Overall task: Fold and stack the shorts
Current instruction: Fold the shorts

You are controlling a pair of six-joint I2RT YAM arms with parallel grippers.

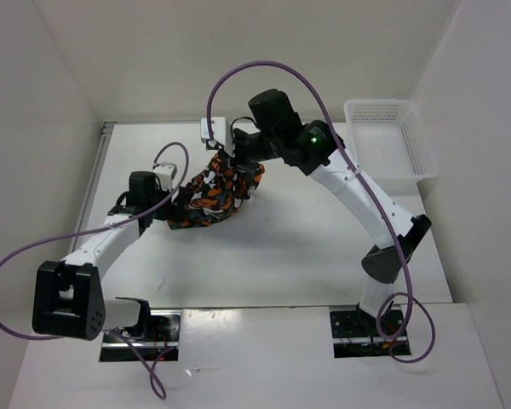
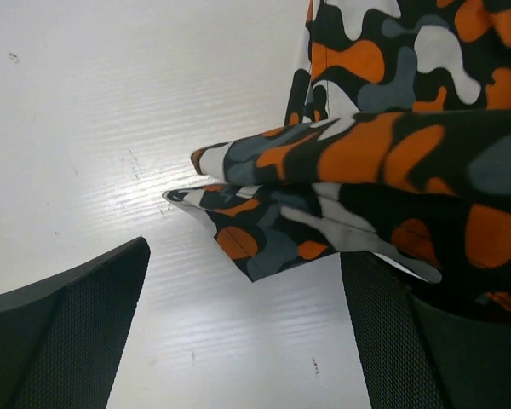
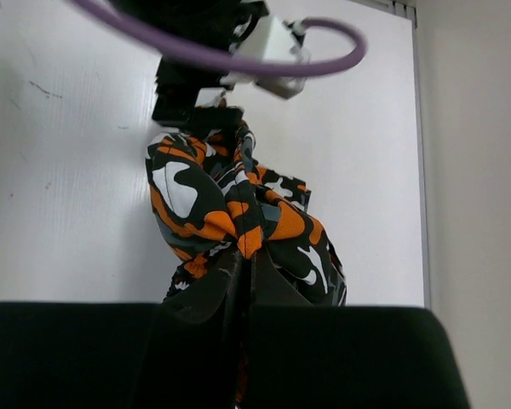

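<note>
White worktop (image 1: 264, 256) between white walls (image 1: 238, 51), basket (image 1: 390, 141) at its far-right corner; shorts (image 1: 217, 194) bunched far-centre, long axis near-left to far-right; right tool (image 3: 245, 260) pinches their far end; left tool (image 2: 245, 264) gapes at their near end.

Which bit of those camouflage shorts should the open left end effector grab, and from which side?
Probably the hem corner of the shorts. It juts out free between the open jaws of the left end effector, over the table. Push straight forward and close there; the right end effector pinches the bunched opposite end, so this corner is the loose one.
</note>
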